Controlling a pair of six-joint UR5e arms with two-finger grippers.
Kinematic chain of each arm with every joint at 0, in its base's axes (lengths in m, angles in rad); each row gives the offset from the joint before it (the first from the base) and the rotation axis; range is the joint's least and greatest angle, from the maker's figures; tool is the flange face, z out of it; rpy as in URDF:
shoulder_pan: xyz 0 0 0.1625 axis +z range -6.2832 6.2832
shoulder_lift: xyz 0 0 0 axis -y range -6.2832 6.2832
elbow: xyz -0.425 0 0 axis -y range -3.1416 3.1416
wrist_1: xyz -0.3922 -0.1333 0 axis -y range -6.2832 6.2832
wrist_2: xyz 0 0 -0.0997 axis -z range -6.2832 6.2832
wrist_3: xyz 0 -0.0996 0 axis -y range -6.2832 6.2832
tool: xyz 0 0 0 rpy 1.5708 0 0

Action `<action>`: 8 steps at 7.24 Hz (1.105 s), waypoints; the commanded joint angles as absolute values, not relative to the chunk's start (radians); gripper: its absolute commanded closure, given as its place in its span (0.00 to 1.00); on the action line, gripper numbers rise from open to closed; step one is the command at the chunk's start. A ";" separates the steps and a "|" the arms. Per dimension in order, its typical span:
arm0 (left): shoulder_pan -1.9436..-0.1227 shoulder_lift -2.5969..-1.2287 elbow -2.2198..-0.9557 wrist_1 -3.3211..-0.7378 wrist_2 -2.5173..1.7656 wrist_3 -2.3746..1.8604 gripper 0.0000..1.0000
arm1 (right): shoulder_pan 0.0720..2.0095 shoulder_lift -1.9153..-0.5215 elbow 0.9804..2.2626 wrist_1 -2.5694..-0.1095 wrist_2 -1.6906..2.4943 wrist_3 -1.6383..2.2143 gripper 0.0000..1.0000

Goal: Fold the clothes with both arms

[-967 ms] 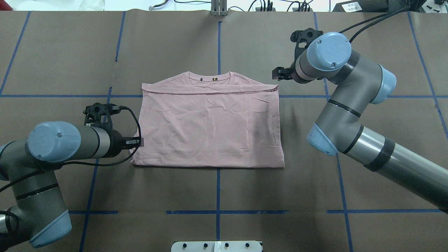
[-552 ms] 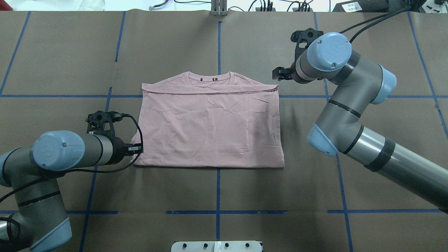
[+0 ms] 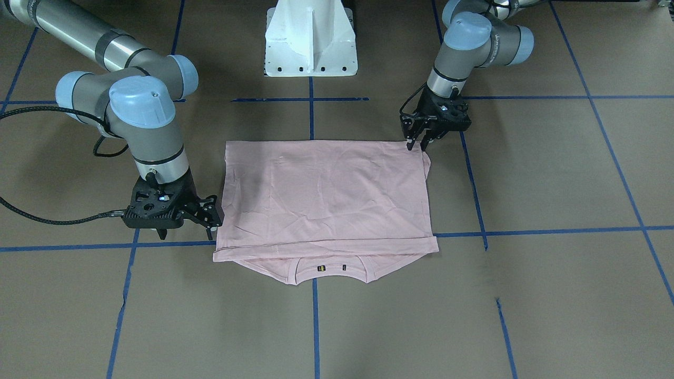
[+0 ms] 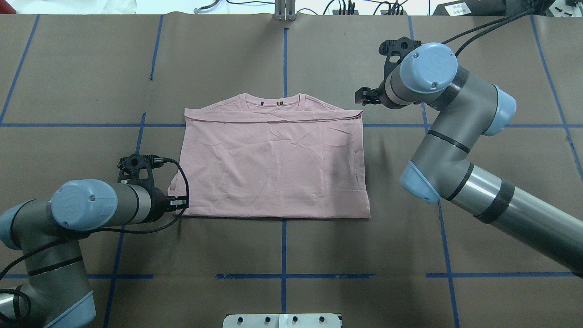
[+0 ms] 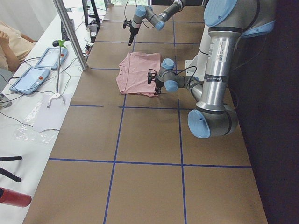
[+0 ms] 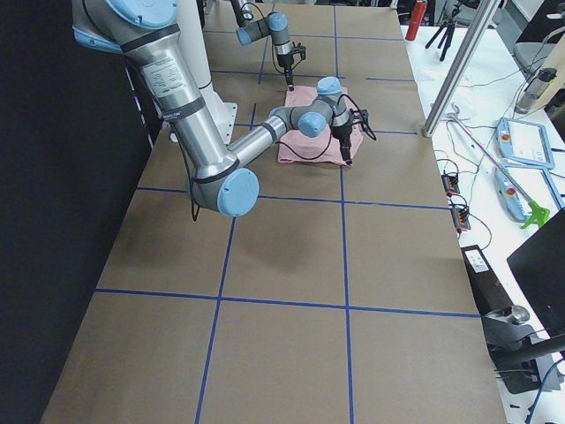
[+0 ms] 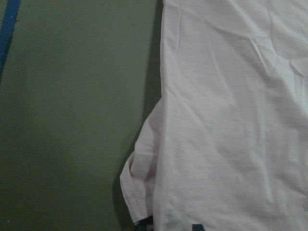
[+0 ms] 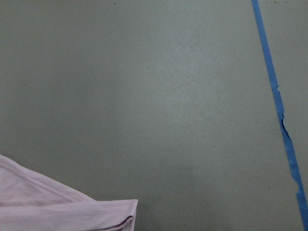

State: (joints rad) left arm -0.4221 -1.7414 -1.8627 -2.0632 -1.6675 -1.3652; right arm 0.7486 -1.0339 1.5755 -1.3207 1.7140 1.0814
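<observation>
Pink T-shirt (image 4: 273,168), part folded, is laid flat mid tabletop (image 4: 282,255). The left claw (image 4: 181,202) has been slid to its near corner, now rucked between slightly spread tips; the right claw (image 4: 361,96) is held spread beside the far shoulder: a pinch is judged next

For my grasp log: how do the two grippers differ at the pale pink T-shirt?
The black left gripper is at a robot-side corner of the pale pink T-shirt, where cloth bunches; the right gripper is beside a collar-end corner, where cloth lies flat. The right gripper looks open; the left is unclear. Both are at corners.
</observation>
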 commanded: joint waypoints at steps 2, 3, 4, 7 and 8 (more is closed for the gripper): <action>-0.408 -1.730 -1.864 -2.063 -1.666 -1.365 1.00 | 0.749 -1.034 1.575 -1.321 1.713 1.081 0.00; -0.408 -1.726 -1.868 -2.063 -1.666 -1.355 1.00 | 0.749 -1.034 1.575 -1.321 1.712 1.083 0.00; -0.410 -1.708 -1.879 -2.063 -1.669 -1.335 1.00 | 0.747 -1.034 1.575 -1.321 1.712 1.083 0.00; -0.533 -1.700 -1.852 -2.063 -1.669 -1.082 1.00 | 0.747 -1.034 1.572 -1.321 1.710 1.085 0.00; -0.601 -1.713 -1.801 -2.068 -1.670 -1.015 1.00 | 0.746 -1.034 1.572 -1.321 1.710 1.085 0.00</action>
State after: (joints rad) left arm -0.5185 -1.7020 -1.8475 -2.0641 -1.6690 -1.1127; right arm 0.7466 -1.0339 1.5731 -1.3208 1.7105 1.0840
